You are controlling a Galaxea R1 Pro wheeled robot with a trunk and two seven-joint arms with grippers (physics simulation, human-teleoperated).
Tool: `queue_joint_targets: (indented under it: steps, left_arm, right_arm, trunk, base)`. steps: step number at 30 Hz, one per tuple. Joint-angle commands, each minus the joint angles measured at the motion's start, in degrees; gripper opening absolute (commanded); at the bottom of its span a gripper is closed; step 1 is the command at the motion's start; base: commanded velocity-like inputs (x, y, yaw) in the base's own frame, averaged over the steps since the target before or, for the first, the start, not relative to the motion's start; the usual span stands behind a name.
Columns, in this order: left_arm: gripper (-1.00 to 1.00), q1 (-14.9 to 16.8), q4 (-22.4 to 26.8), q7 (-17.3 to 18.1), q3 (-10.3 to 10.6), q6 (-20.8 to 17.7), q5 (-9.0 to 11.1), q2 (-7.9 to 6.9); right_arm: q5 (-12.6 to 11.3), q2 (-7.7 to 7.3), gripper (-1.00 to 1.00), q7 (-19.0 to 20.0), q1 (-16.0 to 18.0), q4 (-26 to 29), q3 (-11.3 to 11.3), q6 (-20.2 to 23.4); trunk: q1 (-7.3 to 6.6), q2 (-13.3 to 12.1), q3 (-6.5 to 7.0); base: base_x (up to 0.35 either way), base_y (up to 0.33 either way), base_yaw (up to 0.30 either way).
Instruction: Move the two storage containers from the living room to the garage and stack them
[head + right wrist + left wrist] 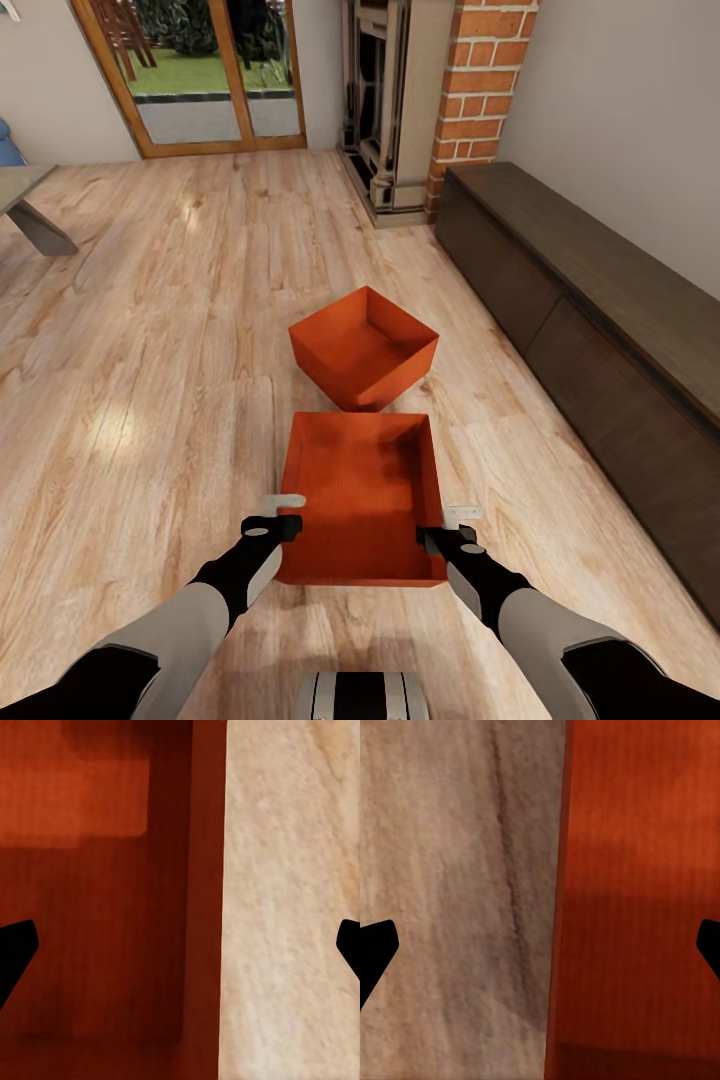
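Two orange-red storage containers rest on the light wood floor of the living room. The near container (362,495) lies square in front of me, and the far one (363,345) sits just beyond it, turned at an angle. My left gripper (281,512) is open at the near container's left wall. My right gripper (452,525) is open at its right wall. In the left wrist view, the left gripper (540,952) straddles the container's wall (556,945), with wood floor on one side. The right gripper (180,952) likewise straddles the opposite wall (206,907).
A long low dark-wood cabinet (600,330) runs along the right side. The red-brick fireplace column (475,90) stands at the back, with a glass patio door (200,70) to its left. A grey table leg (40,225) shows at far left.
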State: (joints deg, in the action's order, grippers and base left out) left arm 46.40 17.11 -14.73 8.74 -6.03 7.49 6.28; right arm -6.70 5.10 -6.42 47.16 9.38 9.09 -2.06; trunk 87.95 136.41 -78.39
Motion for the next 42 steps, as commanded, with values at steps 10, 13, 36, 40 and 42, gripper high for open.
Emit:
queue_joint_targets:
  steps: [10,13,36,40,42]
  left_arm:
    - [1.00,0.00,0.10,-0.42,0.51,-0.36,0.57,-0.04]
    - [1.00,0.00,0.11,-1.03,0.56,-0.38,0.54,0.02]
    - [-1.00,0.00,0.10,-5.40,0.76,-0.42,0.51,0.18]
    - [-1.00,0.00,0.06,-5.46,0.70,-0.47,0.51,0.35]
    - [-1.00,0.00,0.04,-5.48,0.68,-0.47,0.51,0.39]
  right_arm:
    - [-0.58,0.09,1.00,-0.26,0.03,-0.06,0.49,-0.16]
    - [-0.59,0.08,1.00,-0.26,0.03,-0.06,0.49,-0.11]
    - [-0.72,0.18,-1.00,-0.34,0.03,-0.06,0.49,-0.14]
    - [-0.67,0.13,-1.00,-0.27,0.03,-0.06,0.49,-0.07]
    - [-0.72,0.10,-1.00,-0.27,0.03,-0.06,0.49,-0.06]
  trunk:
    - [-0.01,0.01,-0.03]
    - [-0.01,0.01,-0.03]
    - [-0.01,0.01,-0.03]
    - [-0.01,0.01,-0.03]
    - [-0.01,0.01,-0.03]
  base:
    - [0.000,0.000,0.000]
    - [0.000,0.000,0.000]
    - [0.000,0.000,0.000]
    - [0.000,0.000,0.000]
    - [0.000,0.000,0.000]
